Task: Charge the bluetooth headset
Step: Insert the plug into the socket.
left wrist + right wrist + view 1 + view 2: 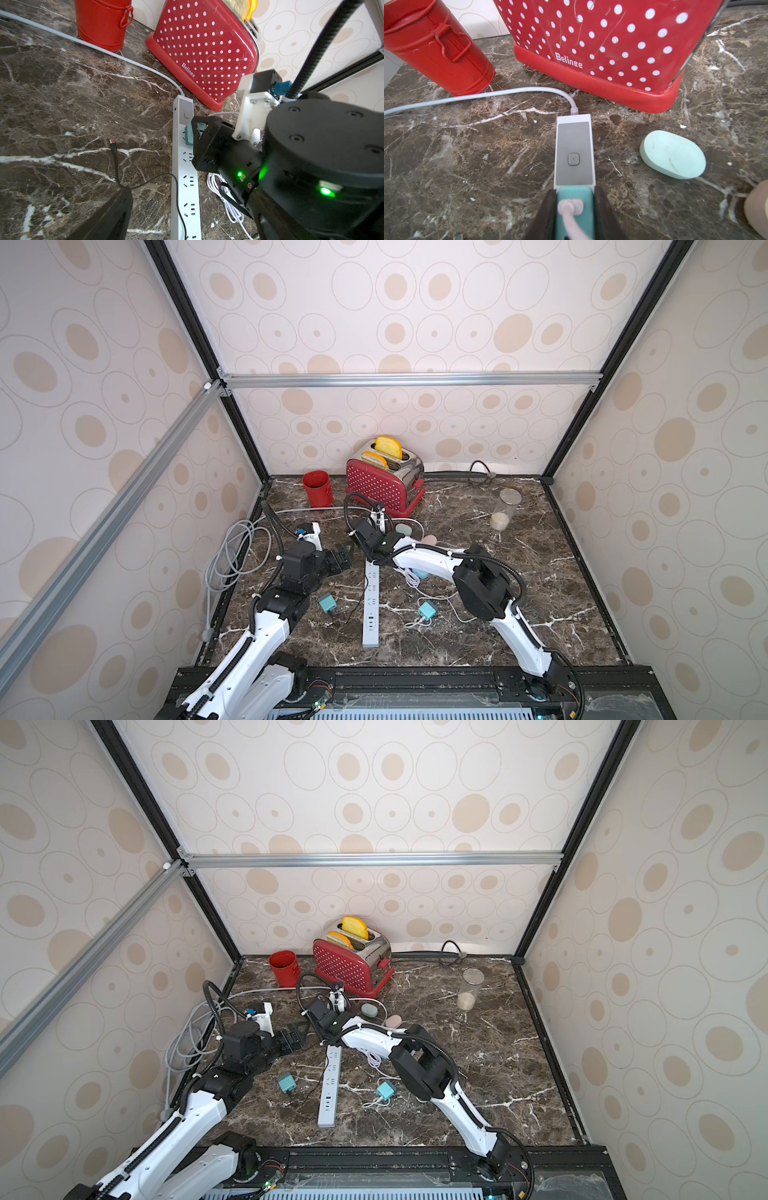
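My right gripper (574, 209) is shut on a teal charger adapter (574, 199) with a pale cable plugged into it. It holds the adapter on the white power strip (573, 145), at the socket beside the switch; the left wrist view shows the same adapter (188, 135). A mint-green oval headset case (672, 154) lies just right of the strip, a pink case (430, 539) nearer the arm. My left gripper (187, 224) stands open and empty to the left of the strip's back end. A loose black cable plug (113, 143) lies left of the strip.
Two more teal adapters (327, 602) (427, 610) lie either side of the power strip (371, 614). A red toaster (384, 481) and red cup (317, 488) stand at the back, a glass jar (505, 508) to the right, and a coiled grey cord (232, 556) on the left.
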